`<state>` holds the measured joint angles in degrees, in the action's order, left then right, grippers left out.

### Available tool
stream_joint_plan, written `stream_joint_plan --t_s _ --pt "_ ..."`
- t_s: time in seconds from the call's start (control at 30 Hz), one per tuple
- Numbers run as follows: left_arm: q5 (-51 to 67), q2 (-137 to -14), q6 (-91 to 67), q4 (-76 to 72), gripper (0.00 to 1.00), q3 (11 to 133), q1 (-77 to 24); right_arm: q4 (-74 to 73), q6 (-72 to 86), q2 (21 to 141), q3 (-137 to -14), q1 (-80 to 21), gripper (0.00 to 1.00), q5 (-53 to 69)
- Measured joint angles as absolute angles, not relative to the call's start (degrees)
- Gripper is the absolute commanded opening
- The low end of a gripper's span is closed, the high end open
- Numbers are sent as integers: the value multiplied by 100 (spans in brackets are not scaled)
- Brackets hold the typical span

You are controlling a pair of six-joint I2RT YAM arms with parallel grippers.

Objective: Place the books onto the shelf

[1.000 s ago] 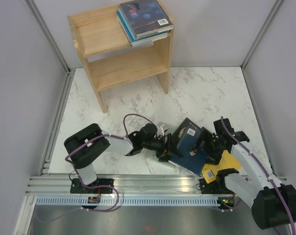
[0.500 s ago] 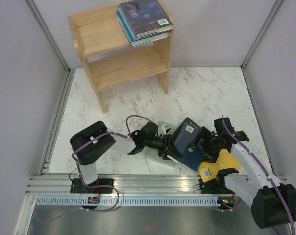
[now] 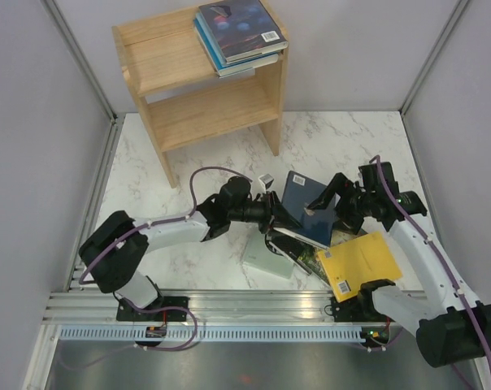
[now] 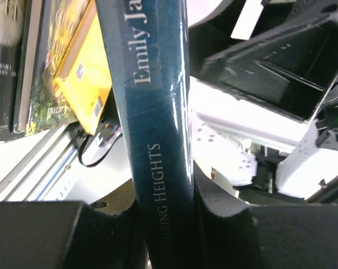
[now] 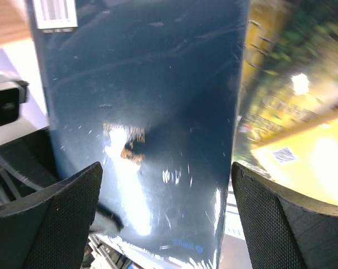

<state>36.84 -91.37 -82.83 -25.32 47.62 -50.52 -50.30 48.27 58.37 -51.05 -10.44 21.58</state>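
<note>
A navy book (image 3: 302, 195) is tilted up off the table in the middle, and my left gripper (image 3: 281, 218) is shut on its spine edge. In the left wrist view the navy book (image 4: 158, 112) spine runs between the fingers of the left gripper (image 4: 166, 188). My right gripper (image 3: 327, 198) hovers open at the book's right side. In the right wrist view the navy book (image 5: 146, 101) cover fills the space beyond the right gripper (image 5: 168, 196). The wooden shelf (image 3: 172, 69) stands at the back left. A stack of books (image 3: 237, 32) lies on its top.
Below the lifted book lie a yellow book (image 3: 359, 264), a black book with gold design (image 3: 304, 257) and a pale book (image 3: 266, 258). The yellow book (image 4: 82, 73) also shows in the left wrist view. Grey walls enclose the table; a rail runs along its near edge.
My left gripper has shut on the navy book and carried it up off the pile and farther from the near edge. The right gripper moved back with it, staying open. The yellow book is now uncovered.
</note>
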Motion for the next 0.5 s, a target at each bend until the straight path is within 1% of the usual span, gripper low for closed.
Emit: stream_joint_plan --t_s 0.33,0.5 --pt "3424 -8296 -8044 -1424 2 4921 -4285 -5319 4823 6171 -6711 -1066 98 2082" --pt "3133 -7854 -7931 -445 2 5332 -3747 -5404 4958 6335 -7546 -1066 98 2110"
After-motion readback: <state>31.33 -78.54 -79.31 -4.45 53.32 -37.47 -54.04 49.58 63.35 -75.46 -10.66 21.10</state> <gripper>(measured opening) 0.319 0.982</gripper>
